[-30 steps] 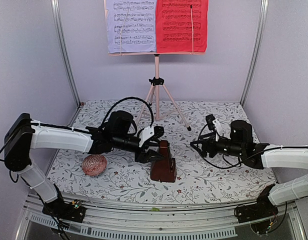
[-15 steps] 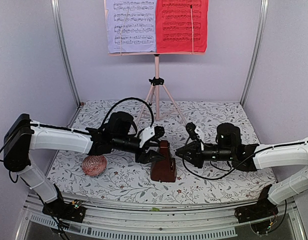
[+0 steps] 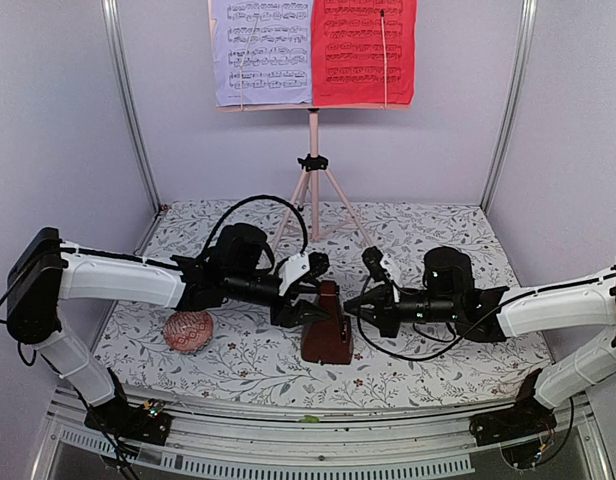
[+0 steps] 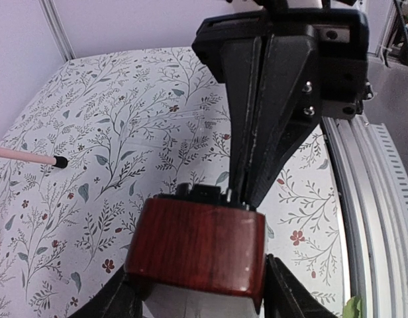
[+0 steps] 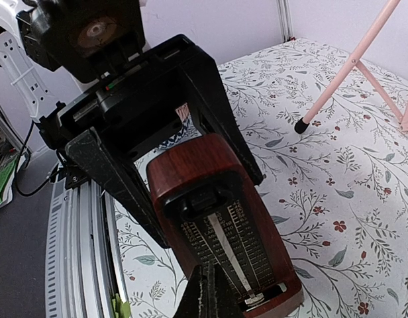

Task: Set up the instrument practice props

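The dark red-brown metronome (image 3: 326, 335) stands upright on the flowered table, its scale and pendulum (image 5: 234, 255) facing right. My left gripper (image 3: 310, 303) is shut on its narrow top (image 4: 199, 242), one finger against each side. My right gripper (image 3: 350, 309) is shut with nothing in it. Its tips (image 5: 214, 286) are just in front of the upper face, and I cannot tell if they touch it. At the back stands the pink music stand (image 3: 313, 160). It carries a lavender page (image 3: 261, 50) and a red page (image 3: 363, 50).
A pink-red patterned ball (image 3: 189, 331) lies left of the metronome, under my left arm. The stand's pink legs (image 5: 350, 66) spread over the back of the table. Metal frame posts (image 3: 128, 110) rise at both sides. An aluminium rail (image 3: 318, 440) runs along the front.
My right arm has reached left to the metronome's face and its jaws have shut. My left arm and the metronome have not moved.
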Robot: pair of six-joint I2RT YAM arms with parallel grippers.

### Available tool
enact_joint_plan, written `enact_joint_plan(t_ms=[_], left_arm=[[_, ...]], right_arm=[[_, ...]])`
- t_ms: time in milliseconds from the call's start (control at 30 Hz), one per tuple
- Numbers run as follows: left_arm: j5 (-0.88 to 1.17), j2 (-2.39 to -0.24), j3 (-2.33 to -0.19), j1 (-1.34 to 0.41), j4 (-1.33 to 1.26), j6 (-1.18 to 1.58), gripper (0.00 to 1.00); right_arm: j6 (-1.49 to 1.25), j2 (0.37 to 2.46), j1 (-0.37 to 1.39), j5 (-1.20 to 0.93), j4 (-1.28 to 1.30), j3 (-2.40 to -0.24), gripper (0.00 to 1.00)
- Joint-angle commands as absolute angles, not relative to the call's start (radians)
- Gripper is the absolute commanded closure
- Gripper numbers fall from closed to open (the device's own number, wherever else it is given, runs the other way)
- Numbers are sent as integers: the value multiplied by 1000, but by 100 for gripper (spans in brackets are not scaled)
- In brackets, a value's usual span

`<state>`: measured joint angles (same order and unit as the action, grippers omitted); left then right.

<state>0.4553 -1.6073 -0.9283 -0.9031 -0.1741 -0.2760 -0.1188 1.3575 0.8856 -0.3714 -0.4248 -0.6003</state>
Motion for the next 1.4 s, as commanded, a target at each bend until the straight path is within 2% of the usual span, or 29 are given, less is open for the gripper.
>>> enact_joint_plan(t_ms=[0, 667, 1033, 1367], left_arm=[[460, -1595, -914, -922, -146, -272, 100], [482, -1595, -916, -932, -143, -290, 100], [472, -1585, -911, -933, -127, -300, 100], [474, -1585, -911, -933, -126, -300, 100]], right_arm=[[-121, 1382, 897, -362, -454, -634, 100], [-129, 1453, 903, -360, -474, -674, 100], [-128, 1407, 899, -262, -468, -641, 100], [-131, 1416, 881, -252, -469, -651, 93]])
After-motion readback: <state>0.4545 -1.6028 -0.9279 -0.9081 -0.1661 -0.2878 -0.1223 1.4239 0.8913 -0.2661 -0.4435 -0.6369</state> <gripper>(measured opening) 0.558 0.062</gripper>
